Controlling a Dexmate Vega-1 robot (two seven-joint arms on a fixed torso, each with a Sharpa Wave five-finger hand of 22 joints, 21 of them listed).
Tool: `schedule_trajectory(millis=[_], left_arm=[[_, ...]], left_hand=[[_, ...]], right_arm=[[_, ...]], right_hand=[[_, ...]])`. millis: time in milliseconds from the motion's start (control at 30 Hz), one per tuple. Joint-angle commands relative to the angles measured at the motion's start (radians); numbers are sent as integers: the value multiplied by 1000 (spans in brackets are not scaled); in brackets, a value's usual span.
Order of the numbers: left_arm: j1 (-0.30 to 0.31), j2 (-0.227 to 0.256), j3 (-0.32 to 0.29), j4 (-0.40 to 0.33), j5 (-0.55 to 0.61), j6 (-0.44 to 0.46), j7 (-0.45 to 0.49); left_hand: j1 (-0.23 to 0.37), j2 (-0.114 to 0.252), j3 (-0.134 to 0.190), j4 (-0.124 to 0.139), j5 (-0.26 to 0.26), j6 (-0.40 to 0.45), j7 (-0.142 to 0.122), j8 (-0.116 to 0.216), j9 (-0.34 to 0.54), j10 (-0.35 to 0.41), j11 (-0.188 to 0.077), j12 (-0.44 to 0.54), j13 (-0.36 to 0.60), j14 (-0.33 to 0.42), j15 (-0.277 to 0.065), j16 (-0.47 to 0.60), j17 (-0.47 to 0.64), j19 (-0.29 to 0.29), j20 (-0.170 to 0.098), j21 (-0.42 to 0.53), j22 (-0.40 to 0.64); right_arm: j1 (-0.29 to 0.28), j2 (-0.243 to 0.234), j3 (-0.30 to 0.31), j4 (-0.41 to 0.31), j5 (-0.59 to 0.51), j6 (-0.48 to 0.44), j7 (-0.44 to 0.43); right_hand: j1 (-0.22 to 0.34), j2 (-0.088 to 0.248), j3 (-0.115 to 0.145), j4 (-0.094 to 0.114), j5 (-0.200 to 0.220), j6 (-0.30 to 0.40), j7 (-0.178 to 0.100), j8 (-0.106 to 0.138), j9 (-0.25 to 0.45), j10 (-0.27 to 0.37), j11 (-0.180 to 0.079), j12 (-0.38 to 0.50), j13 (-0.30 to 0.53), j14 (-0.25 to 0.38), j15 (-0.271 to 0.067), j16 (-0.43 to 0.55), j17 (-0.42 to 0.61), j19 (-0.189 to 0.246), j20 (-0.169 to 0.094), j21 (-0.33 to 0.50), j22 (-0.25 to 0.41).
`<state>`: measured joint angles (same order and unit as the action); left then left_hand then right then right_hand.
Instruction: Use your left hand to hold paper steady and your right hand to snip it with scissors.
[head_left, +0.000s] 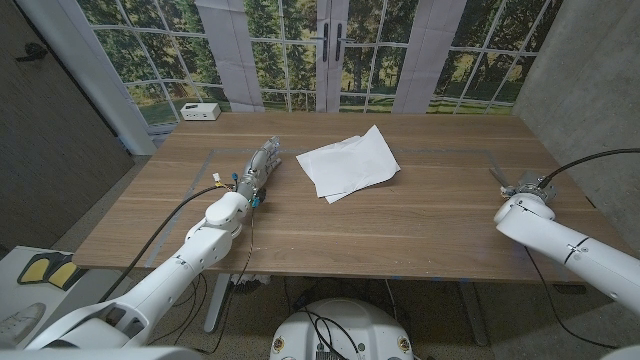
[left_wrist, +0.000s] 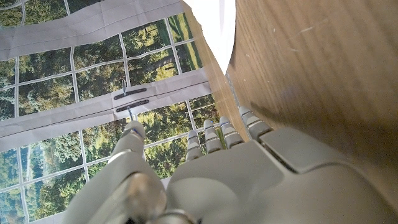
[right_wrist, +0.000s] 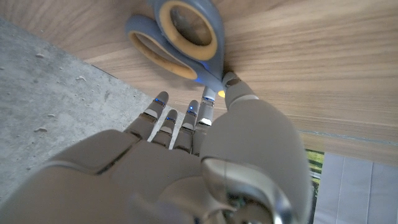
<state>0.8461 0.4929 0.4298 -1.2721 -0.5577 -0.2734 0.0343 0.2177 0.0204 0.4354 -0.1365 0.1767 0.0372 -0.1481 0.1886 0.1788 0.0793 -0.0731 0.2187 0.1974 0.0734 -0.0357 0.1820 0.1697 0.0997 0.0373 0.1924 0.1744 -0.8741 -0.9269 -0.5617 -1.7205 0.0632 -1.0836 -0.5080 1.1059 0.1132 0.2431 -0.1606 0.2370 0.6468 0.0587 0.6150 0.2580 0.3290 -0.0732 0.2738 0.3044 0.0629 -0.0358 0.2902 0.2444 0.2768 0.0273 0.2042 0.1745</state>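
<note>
nearest to me on my left, the left hand (head_left: 262, 162) is held out above the wooden table (head_left: 420, 225) with its fingers stretched forward toward the paper, holding nothing; in the left wrist view the left hand (left_wrist: 205, 168) has its fingers (left_wrist: 214, 134) straight and a little apart, over the wood just short of the sheet. on my right, the right hand (head_left: 520, 186) sits near the table's right edge, and from the head view i cannot tell much about it (it is small there). the right wrist view is clearer: the right hand (right_wrist: 193, 134) reaches its fingertips (right_wrist: 189, 112) up to the scissors (right_wrist: 177, 40), which lie on the wood with their grey handle loops, lined in yellow, pointing away from the palm. the thumb and one finger look to be touching the scissors where the loops meet, but i cannot tell whether they actually pinch them. farther out, toward the middle of the table, the paper (head_left: 348, 163) lies flat in loosely overlapping white sheets; its edge (left_wrist: 217, 31) is near the left hand's fingers without touching them, well apart from the scissors. beyond it, a small white box (head_left: 201, 111) sits at the far left corner.
</note>
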Motion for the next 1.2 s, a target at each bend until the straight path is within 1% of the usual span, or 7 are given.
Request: schedule_trajectory(millis=[33,433,600,833,1067,1167,1200], left_arm=[[4,1,-1,-2,-2,-3,-1],[13,8,-5,-14,-4,-3,3],[17,10,-7,-18,-5,-2,3],[20,14,-9,-22,-8,1,2],[13,12,-7,-14,-7,0,-2],[10,10,-5,-10,-6,0,-5],[9,9,-5,-9,-7,-1,-6]], left_hand=[[-7,-2,-4,3,1,5,-4,0,2,11,1,0,4,7,-48,2,5,7,-2,3,2],[-10,-1,-5,4,1,2,-5,-1,2,10,2,-1,5,8,-49,2,5,8,-2,3,2],[-10,-1,-5,4,1,2,-4,-1,2,10,2,-1,5,8,-49,2,5,8,-2,3,2],[-12,-1,-6,5,2,1,-5,-2,2,9,2,-1,5,7,-48,2,5,7,-1,3,2],[-13,0,-6,5,2,1,-4,-2,2,11,3,-1,5,7,-50,2,5,7,0,2,2],[-13,0,-6,5,2,0,-6,-2,2,11,1,-1,5,7,-49,1,5,7,0,2,2],[-13,0,-6,5,2,1,-6,-2,2,11,1,0,5,7,-50,1,5,7,-1,2,2]], right_arm=[[-85,-9,101,-74,4,32,-68],[-99,-40,126,-126,-5,39,-70],[-106,-37,136,-138,-9,34,-81],[-135,-33,170,-156,-5,64,-100],[-161,-23,215,-169,15,98,-109],[-171,-24,228,-172,21,117,-108],[-169,-21,230,-173,24,110,-107]], right_hand=[[14,1,-5,2,7,116,-111,163,490,16,0,8,8,13,-74,7,5,7,4,8,3],[17,1,-8,5,18,110,-110,175,487,19,4,10,18,16,-68,11,9,9,7,6,3],[16,-1,-11,8,23,109,-113,180,483,27,7,12,23,27,-64,16,11,14,10,7,3],[18,0,-16,11,35,95,-125,197,475,121,-8,47,38,80,-71,40,14,40,11,12,3],[18,0,-19,13,39,98,-129,208,476,121,-11,44,44,91,-63,45,14,45,10,11,2],[19,1,-21,13,42,86,-139,215,480,180,-7,60,49,117,-48,57,10,54,8,11,2],[18,0,-22,14,42,84,-137,218,481,210,3,68,48,127,-45,61,8,59,8,12,2]])
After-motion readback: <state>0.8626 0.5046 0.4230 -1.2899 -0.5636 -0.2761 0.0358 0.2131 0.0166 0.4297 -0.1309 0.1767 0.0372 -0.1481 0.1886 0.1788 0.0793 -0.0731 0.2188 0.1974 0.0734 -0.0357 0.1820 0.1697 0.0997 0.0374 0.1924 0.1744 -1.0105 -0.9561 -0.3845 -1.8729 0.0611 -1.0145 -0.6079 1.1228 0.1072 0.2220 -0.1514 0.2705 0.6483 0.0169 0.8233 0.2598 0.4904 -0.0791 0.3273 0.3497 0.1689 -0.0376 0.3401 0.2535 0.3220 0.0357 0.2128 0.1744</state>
